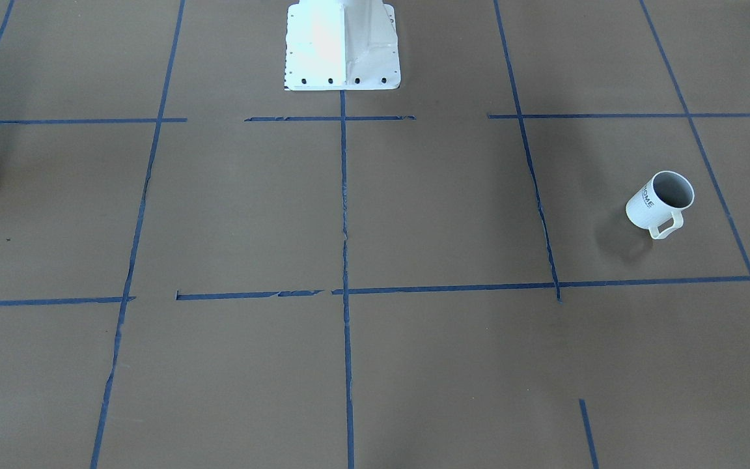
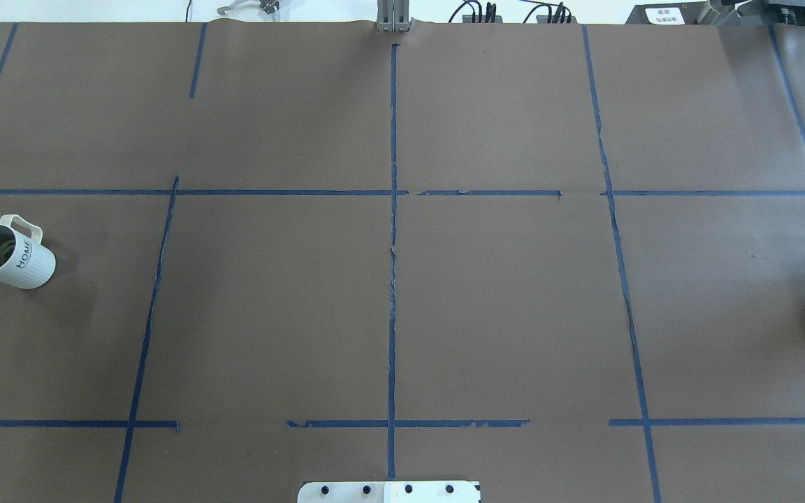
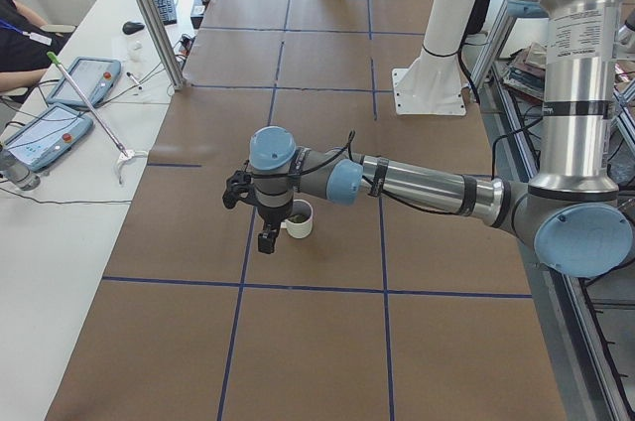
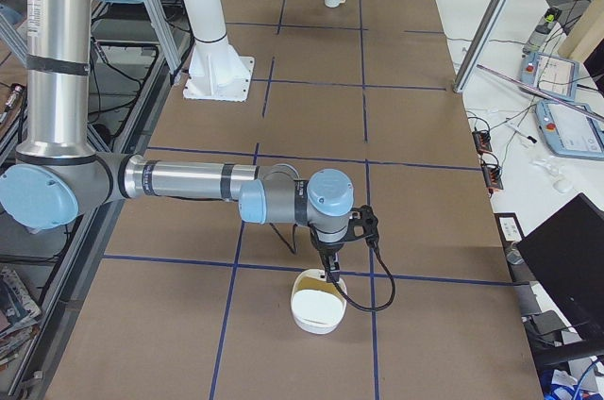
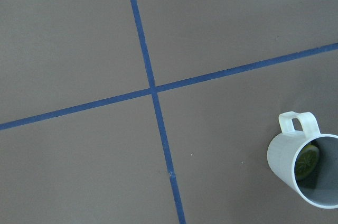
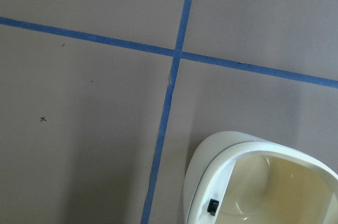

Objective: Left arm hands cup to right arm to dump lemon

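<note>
The cup [image 1: 658,205] is a white mug with "HOME" lettering, standing upright on the brown table at the robot's left end; it also shows in the overhead view [image 2: 8,255]. A lemon [image 5: 306,161] slice lies inside it. In the exterior left view my left gripper [image 3: 266,238] hangs pointing down just beside the cup [image 3: 298,218]; I cannot tell if it is open or shut. In the exterior right view my right gripper [image 4: 330,275] hangs over the rim of a cream bin [image 4: 316,310]; I cannot tell its state. No fingers show in either wrist view.
The cream bin [image 6: 264,182] sits at the robot's right end of the table. The white robot pedestal [image 1: 342,45] stands at the table's back middle. Blue tape lines grid the table. Tablets [image 3: 45,133] and an aluminium post [image 3: 149,14] stand on the operators' side.
</note>
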`<move>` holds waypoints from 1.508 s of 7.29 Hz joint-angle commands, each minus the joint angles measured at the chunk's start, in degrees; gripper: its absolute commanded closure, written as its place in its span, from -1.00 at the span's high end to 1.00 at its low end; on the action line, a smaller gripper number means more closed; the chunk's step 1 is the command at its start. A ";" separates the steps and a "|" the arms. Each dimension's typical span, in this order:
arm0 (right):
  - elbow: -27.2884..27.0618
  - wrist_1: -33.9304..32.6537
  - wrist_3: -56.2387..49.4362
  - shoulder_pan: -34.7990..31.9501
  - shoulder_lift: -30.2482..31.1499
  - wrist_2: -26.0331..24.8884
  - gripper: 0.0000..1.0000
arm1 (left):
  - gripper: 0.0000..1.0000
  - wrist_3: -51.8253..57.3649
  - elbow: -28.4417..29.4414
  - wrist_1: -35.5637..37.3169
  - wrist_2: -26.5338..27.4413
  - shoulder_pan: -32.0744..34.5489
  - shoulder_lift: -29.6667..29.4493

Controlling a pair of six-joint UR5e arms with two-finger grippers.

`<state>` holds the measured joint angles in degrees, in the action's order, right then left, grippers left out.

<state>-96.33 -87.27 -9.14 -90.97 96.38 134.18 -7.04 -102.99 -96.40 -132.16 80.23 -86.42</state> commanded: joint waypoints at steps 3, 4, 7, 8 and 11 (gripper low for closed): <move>0.00 -0.01 0.00 0.00 0.04 0.21 1.00 | 1.00 -19.88 1.20 -11.41 3.83 -11.21 2.13; 0.00 -0.01 0.00 0.00 0.04 0.21 1.00 | 1.00 -24.03 3.21 -16.23 6.45 -13.85 2.13; 0.00 -0.01 0.00 0.00 0.13 0.30 1.00 | 1.00 -29.35 8.22 -24.00 6.56 -16.94 2.13; 0.00 -0.01 0.00 0.00 0.21 0.30 1.00 | 1.00 -29.70 9.20 -25.75 6.30 -17.39 2.13; 0.00 -0.01 0.00 0.00 0.21 0.30 1.00 | -0.08 -31.97 8.42 -25.86 5.69 -17.39 1.96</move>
<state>-96.33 -87.28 -9.14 -90.97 96.59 134.45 -37.65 -94.40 -122.18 -126.36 62.89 -84.32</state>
